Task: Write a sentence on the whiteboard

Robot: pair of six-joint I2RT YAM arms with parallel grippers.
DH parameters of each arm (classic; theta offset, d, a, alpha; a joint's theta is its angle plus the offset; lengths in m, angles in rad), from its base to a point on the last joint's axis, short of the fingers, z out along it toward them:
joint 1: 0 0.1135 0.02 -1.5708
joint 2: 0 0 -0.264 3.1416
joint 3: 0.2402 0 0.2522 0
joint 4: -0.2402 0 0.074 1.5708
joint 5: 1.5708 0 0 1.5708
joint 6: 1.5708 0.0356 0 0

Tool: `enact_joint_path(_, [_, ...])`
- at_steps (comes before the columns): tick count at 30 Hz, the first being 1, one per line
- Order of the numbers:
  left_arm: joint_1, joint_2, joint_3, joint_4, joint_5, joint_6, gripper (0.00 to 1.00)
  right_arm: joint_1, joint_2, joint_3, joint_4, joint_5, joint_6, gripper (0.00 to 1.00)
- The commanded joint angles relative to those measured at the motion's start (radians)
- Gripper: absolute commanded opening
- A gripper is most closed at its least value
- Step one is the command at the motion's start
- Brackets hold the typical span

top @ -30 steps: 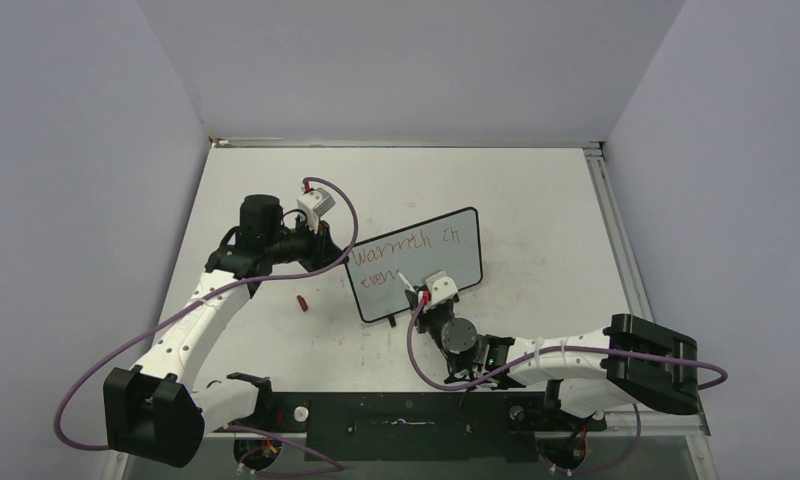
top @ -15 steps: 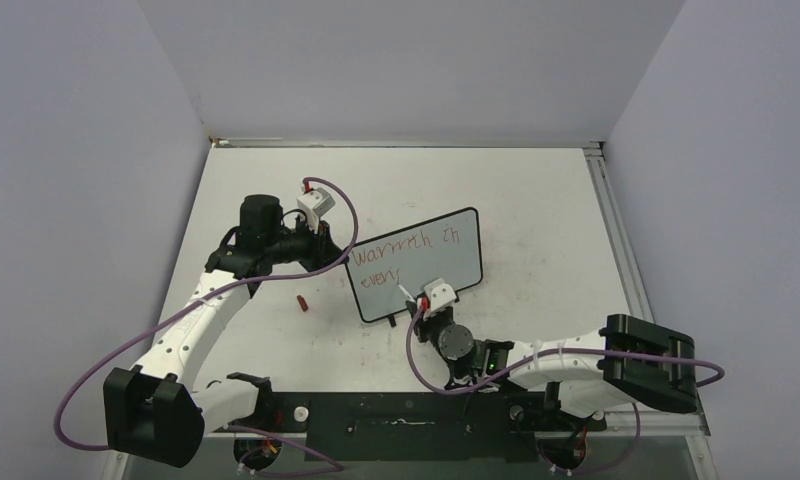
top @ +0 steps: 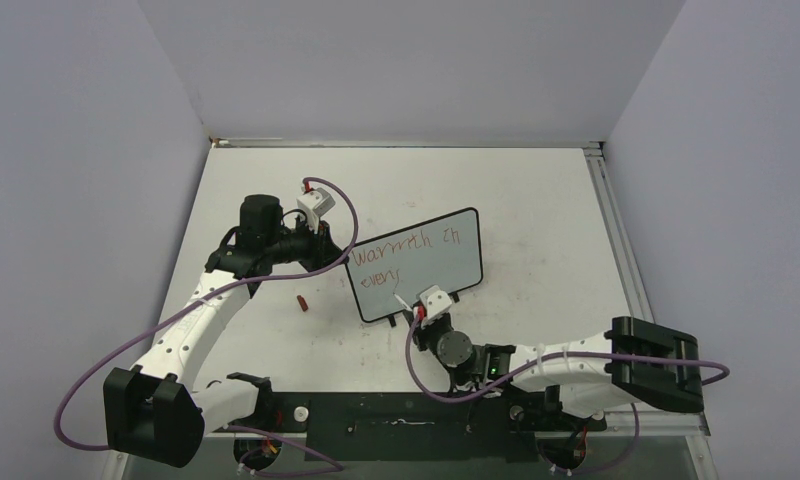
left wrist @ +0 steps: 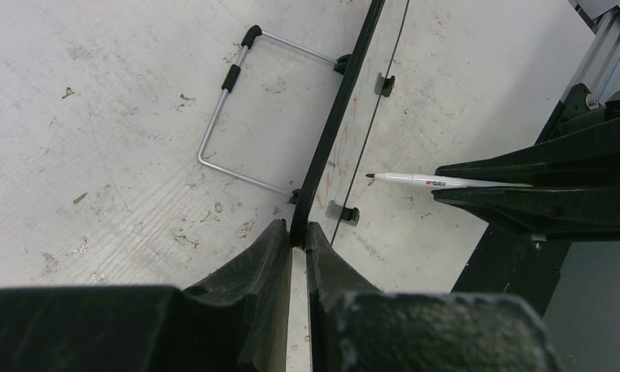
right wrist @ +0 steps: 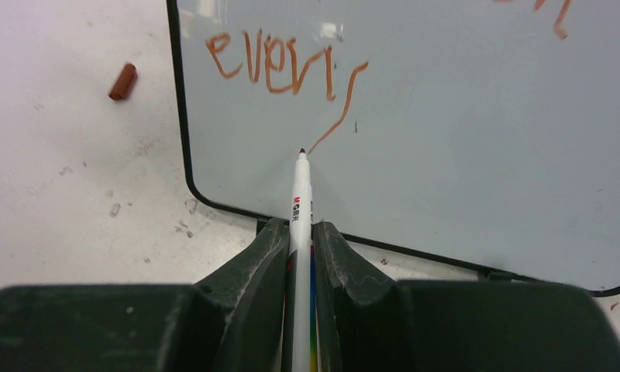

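Count: 1 whiteboard (top: 446,262) on 1 counter (top: 536,190). Red writing (top: 408,243) on it: 2 lines, top w/ 2 words, bottom w/ 1 word. 1 marker (right wrist: 300,194), white barrel. 1 loose red-brown cap (top: 300,301) on the counter. 2 arms, left arm (top: 201,325) & right arm (top: 566,360), w/ 1 pr of jaws each, so 2 prs total. 2 white cam boxes (top: 316,203), 1 per wrist. Left wrist view adds: 1 wire stand (left wrist: 229,116) behind the board, 2 small black feet (left wrist: 384,84) on its frame.
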Motion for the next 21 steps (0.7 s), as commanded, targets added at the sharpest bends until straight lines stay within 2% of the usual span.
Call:
enact_joint_path(1, [0.005, 0.002, -0.007, -0.041, -0.026, 0.02, 0.0, 0.008, -0.141, 0.027, 0.012, 0.049, -0.034, 0.05])
enact_joint_path(5, [0.004, 0.003, -0.006, -0.041, -0.026, 0.019, 0.0, -0.032, -0.2, 0.028, -0.004, 0.079, -0.086, 0.05])
enact_joint_path(12, [0.004, 0.001, -0.008, -0.04, -0.029, 0.02, 0.0, -0.166, -0.231, 0.02, 0.021, 0.012, -0.118, 0.05])
enact_joint_path(21, [0.004, 0.003, -0.007, -0.04, -0.029, 0.019, 0.0, -0.203, -0.206, 0.035, 0.085, -0.04, -0.157, 0.05])
